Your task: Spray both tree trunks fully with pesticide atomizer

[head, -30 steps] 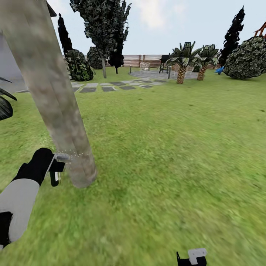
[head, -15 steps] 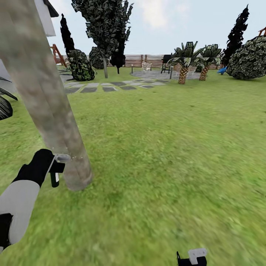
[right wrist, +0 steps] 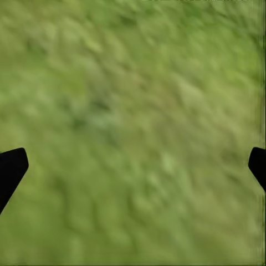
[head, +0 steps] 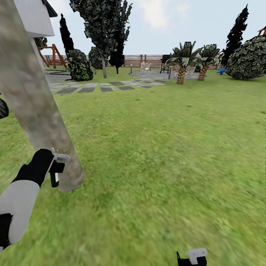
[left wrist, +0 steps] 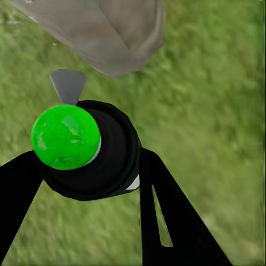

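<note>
A thick, mottled grey-brown tree trunk (head: 33,103) leans up the left of the head view and meets the grass floor (head: 155,155) at its foot. My left gripper (head: 50,168) is shut on the pesticide atomizer (head: 55,178), a small dark sprayer with a white mark, right beside the trunk's base. Its grey nozzle (head: 62,157) points at the bark. In the left wrist view the atomizer (left wrist: 111,160) carries a green knob (left wrist: 65,137), and the trunk (left wrist: 105,30) lies just beyond the nozzle. My right gripper (head: 191,258) hangs open over grass (right wrist: 133,111). The second tree is out of view.
Grey paving stones (head: 92,88) run across the lawn toward a round patio with short palms (head: 181,74). A slatted fence (head: 147,59) closes the back. Dark shrubs (head: 79,66) and a big bush (head: 247,59) flank it. A white building corner (head: 35,18) and a swing frame (head: 53,55) stand behind the trunk.
The camera has moved, so the trunk has slid left in the picture and uncovered the building and swing frame. My left arm keeps its place, still holding the atomizer; the spray specks have thinned.
</note>
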{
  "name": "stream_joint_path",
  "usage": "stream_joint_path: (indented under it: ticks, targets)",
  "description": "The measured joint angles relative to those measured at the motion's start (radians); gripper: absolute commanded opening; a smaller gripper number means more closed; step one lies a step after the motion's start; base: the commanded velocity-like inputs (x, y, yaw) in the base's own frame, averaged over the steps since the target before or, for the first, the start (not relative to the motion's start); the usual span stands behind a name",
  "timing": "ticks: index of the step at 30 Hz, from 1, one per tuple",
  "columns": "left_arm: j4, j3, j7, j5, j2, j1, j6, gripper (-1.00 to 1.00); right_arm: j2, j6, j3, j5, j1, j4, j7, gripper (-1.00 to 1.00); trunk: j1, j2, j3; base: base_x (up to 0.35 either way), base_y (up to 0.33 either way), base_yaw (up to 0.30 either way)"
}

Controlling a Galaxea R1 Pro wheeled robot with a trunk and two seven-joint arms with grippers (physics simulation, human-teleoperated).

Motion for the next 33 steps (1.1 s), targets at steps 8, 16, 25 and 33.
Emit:
stream_joint_path:
  ticks: [8,16,25,33]
  targets:
    - [0.001,-0.002,0.000,0.002,0.000,0.001,0.000,-1.00,0.000,-0.001,0.001,0.000,0.000,0.000,0.000,1.00,0.000,0.000,0.000,0.109,-0.273,0.209]
    - [0.015,0.016,0.001,0.000,0.025,0.053,-0.006,-1.00,0.001,0.000,0.001,0.000,0.000,0.000,0.000,1.00,0.000,0.000,0.000,0.176,-0.151,0.277]
    - [0.016,0.062,0.003,-0.005,-0.003,0.121,-0.020,-1.00,0.001,0.001,0.000,0.000,0.000,0.000,0.000,1.00,0.000,0.000,0.000,0.006,-0.004,0.273]
    - [0.008,0.076,0.093,0.000,-0.046,0.152,-0.025,-1.00,0.001,-0.001,0.000,0.000,0.000,0.000,-0.001,1.00,0.000,0.000,0.000,0.109,-0.150,0.034]
